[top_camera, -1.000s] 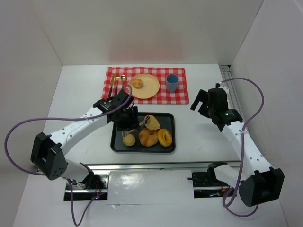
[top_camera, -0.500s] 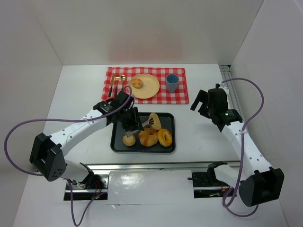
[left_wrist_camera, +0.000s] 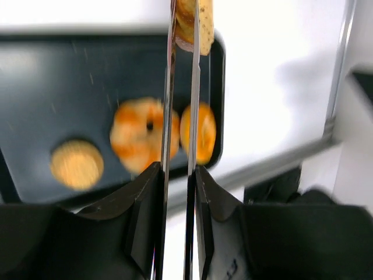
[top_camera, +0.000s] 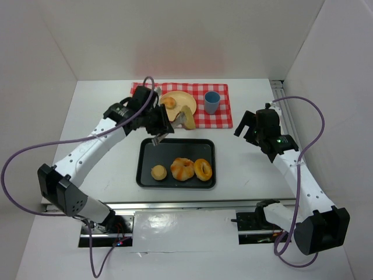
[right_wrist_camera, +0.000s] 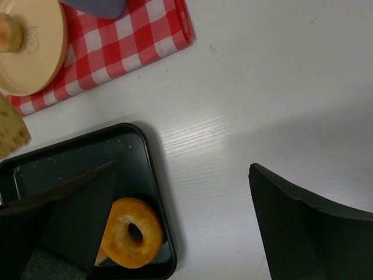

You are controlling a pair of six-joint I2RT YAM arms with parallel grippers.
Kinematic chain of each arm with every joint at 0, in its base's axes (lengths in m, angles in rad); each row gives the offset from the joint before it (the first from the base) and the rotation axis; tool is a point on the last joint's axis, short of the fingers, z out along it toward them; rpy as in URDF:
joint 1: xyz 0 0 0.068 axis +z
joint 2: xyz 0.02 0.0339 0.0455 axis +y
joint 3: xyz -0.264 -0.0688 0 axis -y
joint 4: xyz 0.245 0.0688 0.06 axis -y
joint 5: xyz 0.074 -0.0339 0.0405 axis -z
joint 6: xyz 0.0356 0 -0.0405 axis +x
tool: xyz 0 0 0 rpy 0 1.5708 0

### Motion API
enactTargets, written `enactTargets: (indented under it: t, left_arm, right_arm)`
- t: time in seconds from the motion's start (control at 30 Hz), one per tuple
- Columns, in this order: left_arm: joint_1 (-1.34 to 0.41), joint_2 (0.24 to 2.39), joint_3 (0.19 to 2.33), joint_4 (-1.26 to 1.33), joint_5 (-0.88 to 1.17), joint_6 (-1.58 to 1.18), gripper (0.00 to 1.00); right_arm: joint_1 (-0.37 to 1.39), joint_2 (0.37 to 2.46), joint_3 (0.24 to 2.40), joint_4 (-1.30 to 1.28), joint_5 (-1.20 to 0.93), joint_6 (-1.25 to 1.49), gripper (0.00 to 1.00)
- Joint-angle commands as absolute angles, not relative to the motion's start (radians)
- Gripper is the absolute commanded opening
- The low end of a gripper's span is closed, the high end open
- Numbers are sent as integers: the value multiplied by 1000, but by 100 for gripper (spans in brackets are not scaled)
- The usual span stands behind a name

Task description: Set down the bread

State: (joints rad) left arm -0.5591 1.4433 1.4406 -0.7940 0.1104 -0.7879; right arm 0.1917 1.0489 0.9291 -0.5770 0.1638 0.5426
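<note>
My left gripper (top_camera: 158, 123) (left_wrist_camera: 179, 175) is shut on metal tongs (left_wrist_camera: 169, 116), and the tongs pinch a slice of bread (top_camera: 187, 118) (left_wrist_camera: 198, 23). The slice hangs in the air by the near right edge of the yellow plate (top_camera: 169, 115), beyond the black tray (top_camera: 148, 153). A small bun (top_camera: 168, 102) lies on that plate. The right wrist view catches a corner of the slice (right_wrist_camera: 10, 131) at its left edge. My right gripper (top_camera: 249, 123) (right_wrist_camera: 182, 169) stays open over bare table to the right of the tray, holding nothing.
In the tray lie a small round bun (top_camera: 158, 172), a glazed pastry (top_camera: 182, 169) and a doughnut (top_camera: 203, 170) (right_wrist_camera: 131, 232). A blue cup (top_camera: 212, 102) stands on the red checked cloth (top_camera: 224, 119), right of the plate.
The left arm lifted the tongs and bread slice out of the tray and carried them away from me toward the plate. The right arm has not moved.
</note>
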Motion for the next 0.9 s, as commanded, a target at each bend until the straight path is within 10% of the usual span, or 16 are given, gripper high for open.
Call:
enactTargets:
  t: [0.0,0.4,0.6,0.87]
  left_arm:
    - [-497,1540,1563,-765,71,-720,0]
    - [-330,1966,1859,-565,184,-709,2]
    - [-330,2028,1948,-577,164,-689,52]
    - [-330,1913,1927,-610,108,-641,74]
  right_arm:
    - [186,1025,939,-557,155,549,100]
    - [186,1048,928,-575,175,538,100]
    - [186,1069,948,-575,184,538,100]
    - [186,1078,957,-575,175,548,100]
